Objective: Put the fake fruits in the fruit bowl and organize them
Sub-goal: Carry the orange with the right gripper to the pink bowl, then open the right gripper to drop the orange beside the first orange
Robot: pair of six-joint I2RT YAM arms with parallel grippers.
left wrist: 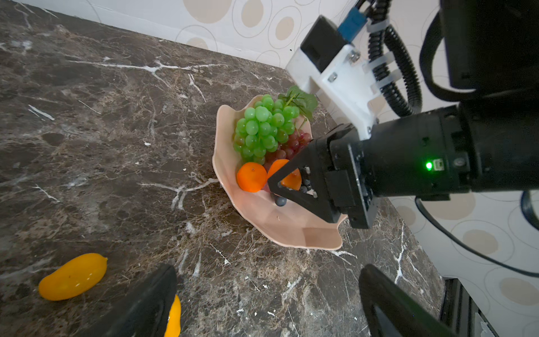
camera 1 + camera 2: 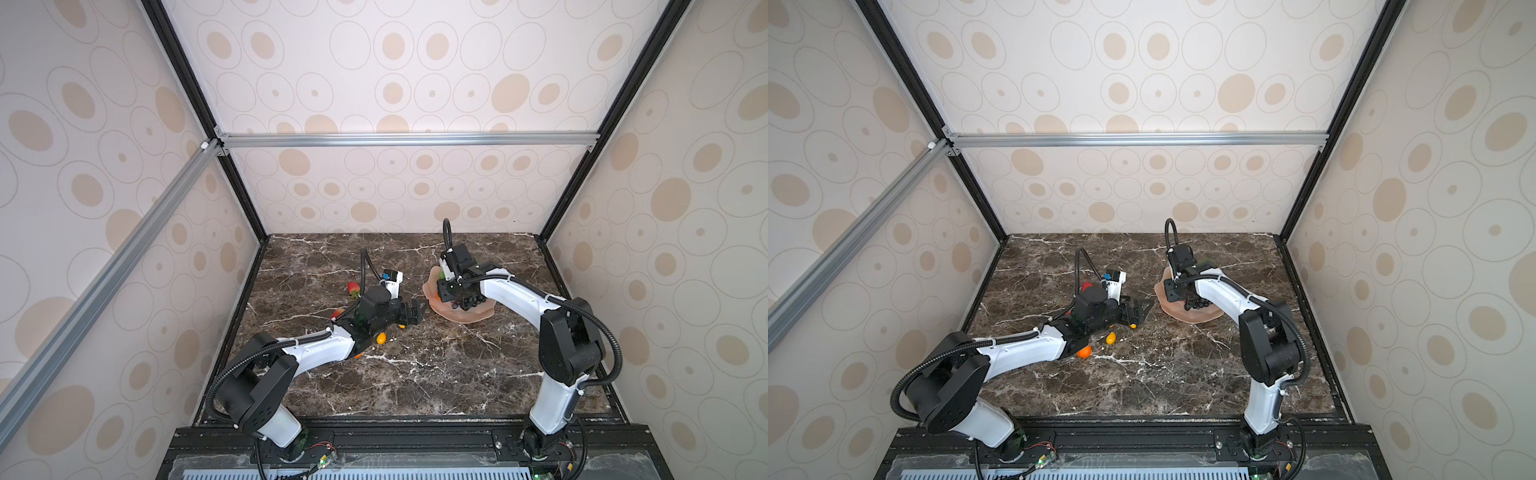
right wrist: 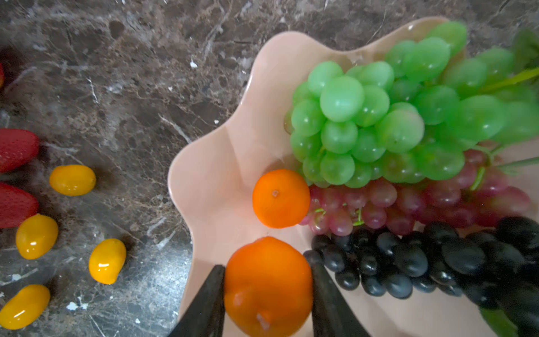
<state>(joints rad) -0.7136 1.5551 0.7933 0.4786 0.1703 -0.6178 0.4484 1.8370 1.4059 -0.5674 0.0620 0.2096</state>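
Right wrist view: you are looking down on a dark brown marble bench [image 3: 116, 87] veined with white. On it sits the fruit bowl [image 3: 210, 181], a shallow pale pink dish with a wavy rim.

Three bunches lie side by side inside the bowl. A green grape bunch [image 3: 379, 116] touches a red-purple grape bunch [image 3: 408, 204], and a black grape bunch [image 3: 437, 262] lies against the red-purple one.

Your right end effector [image 3: 267, 267] hangs over the bowl's inside, its two dark fingers pressed on either side of an orange tangerine [image 3: 268, 291], just beside the black grapes. You cannot tell whether that fruit touches the bowl.

In the left wrist view your left end effector [image 1: 267, 270] is spread wide with nothing between its fingers, over the bench near the bowl.

A second tangerine [image 3: 280, 198] rests in the bowl against the red-purple grapes, just beside the green ones. In a top view a third tangerine [image 2: 1084, 352] shows on the bench at the left arm [image 2: 1017, 353], well apart from the bowl.

Outside the bowl, two red strawberries [image 3: 16, 148] lie on the bench, well apart from its rim. Four yellow-orange kumquats [image 3: 72, 180] lie scattered near them, on the same side of the bowl.
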